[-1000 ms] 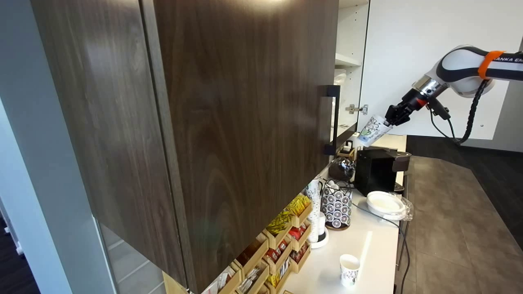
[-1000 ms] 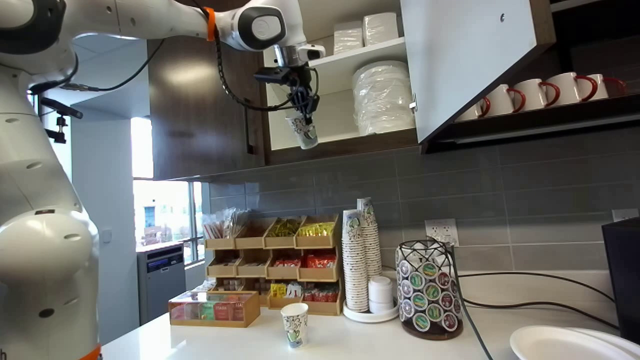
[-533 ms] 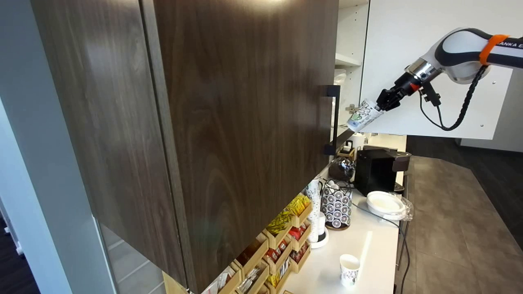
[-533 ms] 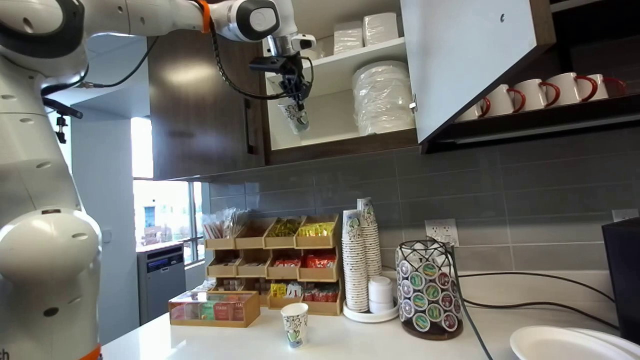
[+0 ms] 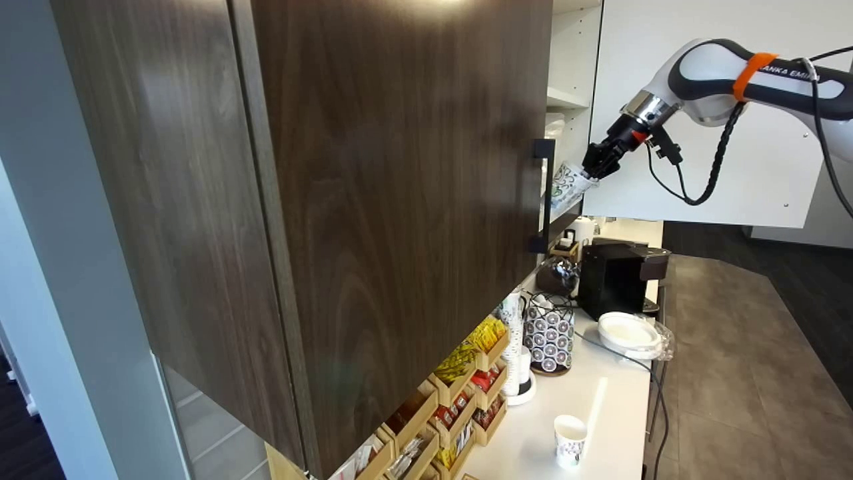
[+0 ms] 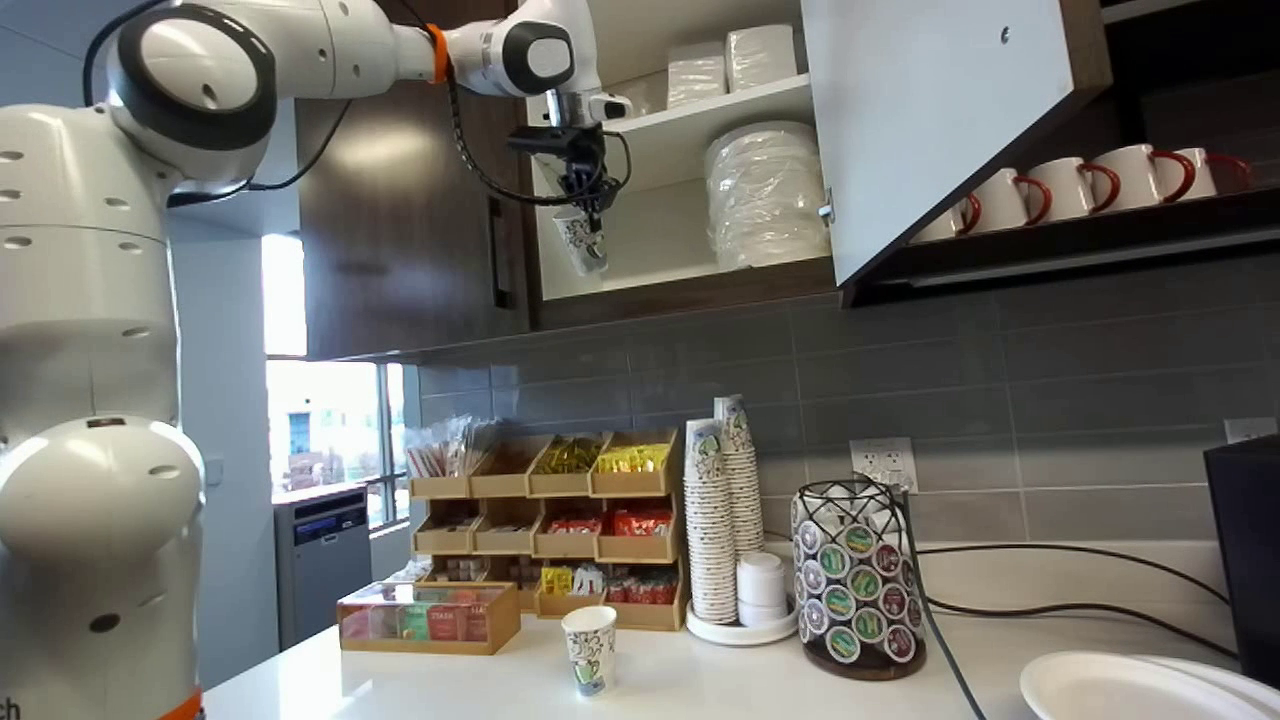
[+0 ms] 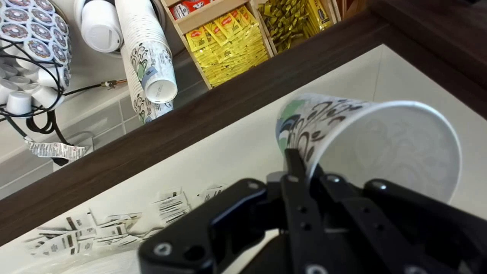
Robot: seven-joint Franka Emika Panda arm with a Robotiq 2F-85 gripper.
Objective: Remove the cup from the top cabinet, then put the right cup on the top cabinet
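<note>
1. While the gripper (image 7: 312, 173) pinches a patterned paper cup (image 7: 365, 144) by its wall at the rim, the cup leans, mouth toward the wrist, base pointing away; judged to be the right cup, at the placing step.
2. Just beyond the fingertips: the top cabinet (image 6: 690, 298), dark-framed, white inside. The held cup is at its mouth, below the upper shelf (image 6: 720, 108).
3. Handling, advised: bring the base fully past the front frame, turn the cup upright, lower until it sits flat, then part the fingers (image 7: 300, 207) gently. Thin wall; likely to dent or tip. Keep the wrist off the shelf edge.
4. Beside the gripper, same compartment: plastic-wrapped white stack (image 6: 765, 195); printed slips (image 7: 167, 209), text illegible.
5. Well below the gripper: a second patterned cup (image 6: 588, 650), upright on the counter (image 6: 750, 690); probably the one to be removed.
6. Obscured: underside of the held cup; the grip inside its rim; any contact with the cabinet floor. In an exterior view, the closed door (image 5: 413, 200) and its handle (image 5: 548, 193) mask most of the interior; the arm (image 5: 720, 70) is cut off at the edge.
</note>
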